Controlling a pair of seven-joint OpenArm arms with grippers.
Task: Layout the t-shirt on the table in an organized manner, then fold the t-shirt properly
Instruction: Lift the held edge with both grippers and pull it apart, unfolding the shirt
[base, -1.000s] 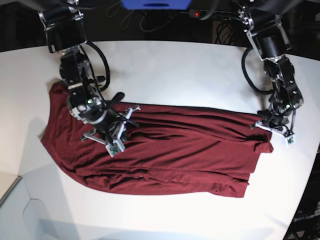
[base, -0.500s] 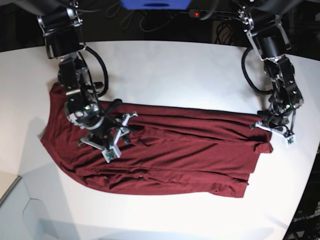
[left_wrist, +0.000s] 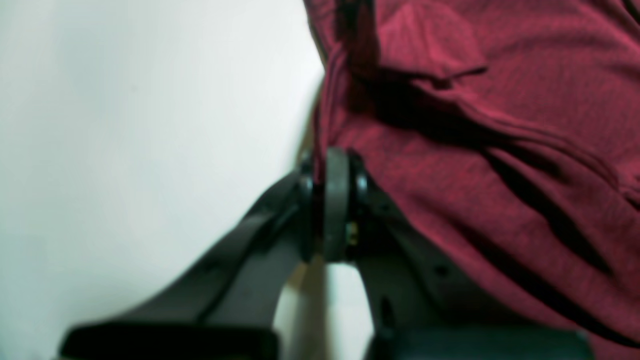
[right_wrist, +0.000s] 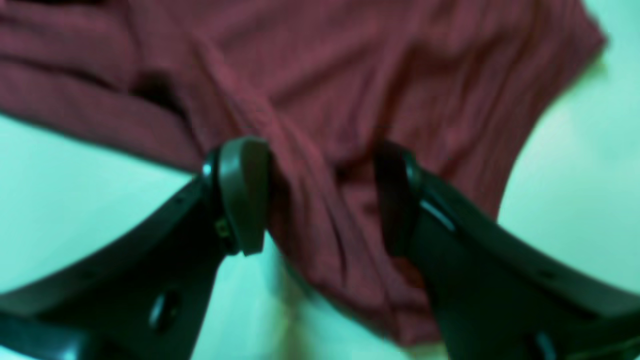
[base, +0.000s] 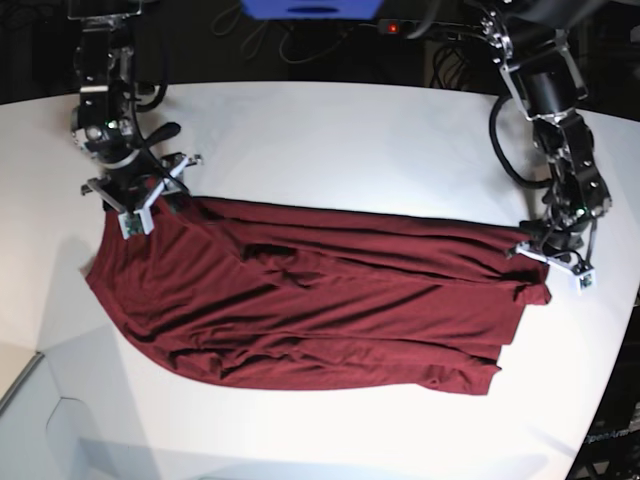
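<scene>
The t-shirt (base: 320, 305) lies spread across the middle of the table (base: 340, 140), a long maroon shape running from the left side to the right side, rumpled with lengthwise folds and a loose flap creased over near its right end. At the right edge of the table the left gripper (base: 553, 252) sits low on the cloth's far right end, and the left wrist view shows its fingers (left_wrist: 336, 200) pressed together with the shirt's edge pinched between them, white tabletop to one side, fabric to the other. Over at the left side, the right gripper (base: 140, 195) hangs at the shirt's upper left corner, near the table's back edge. From the right wrist view its two fingers (right_wrist: 242, 192) stand well apart, straddling a raised ridge of cloth without clamping it, and the shirt's corner shows beyond them against the bare table.
</scene>
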